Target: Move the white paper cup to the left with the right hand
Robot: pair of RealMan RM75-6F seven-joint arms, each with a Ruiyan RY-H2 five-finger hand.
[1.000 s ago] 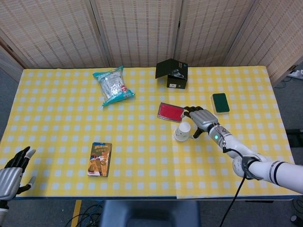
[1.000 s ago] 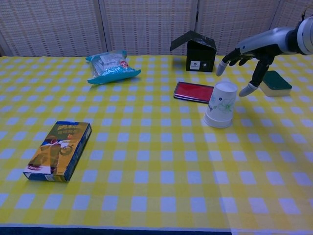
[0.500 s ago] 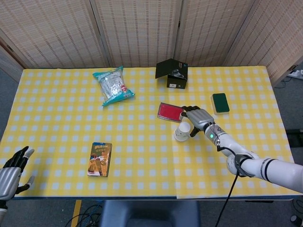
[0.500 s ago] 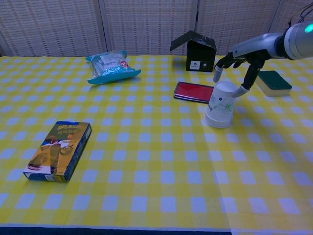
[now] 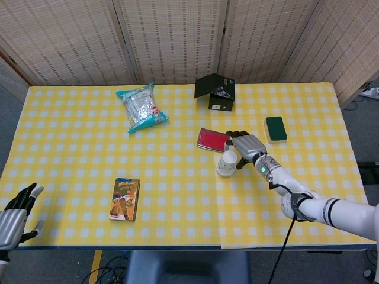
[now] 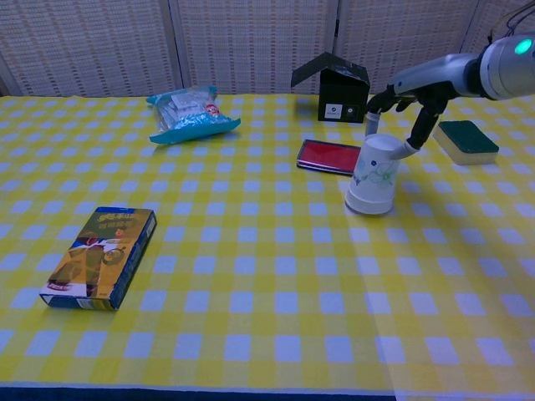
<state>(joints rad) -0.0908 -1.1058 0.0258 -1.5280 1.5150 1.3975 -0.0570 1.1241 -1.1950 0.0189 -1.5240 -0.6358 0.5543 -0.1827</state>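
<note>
The white paper cup stands upside down right of the table's middle. My right hand reaches over it from the right. Its thumb presses the right side of the cup's top and a finger comes down behind the left side, so the top is pinched between them. My left hand hangs off the table's front left corner with fingers apart and nothing in it; only the head view shows it.
A flat red case lies just behind the cup. Further back are an open black box and a green sponge. A snack bag and a snack box lie to the left.
My right hand came down and left onto the cup's top, and its fingers closed around it. The cup has shifted slightly left. The left hand barely moved.
</note>
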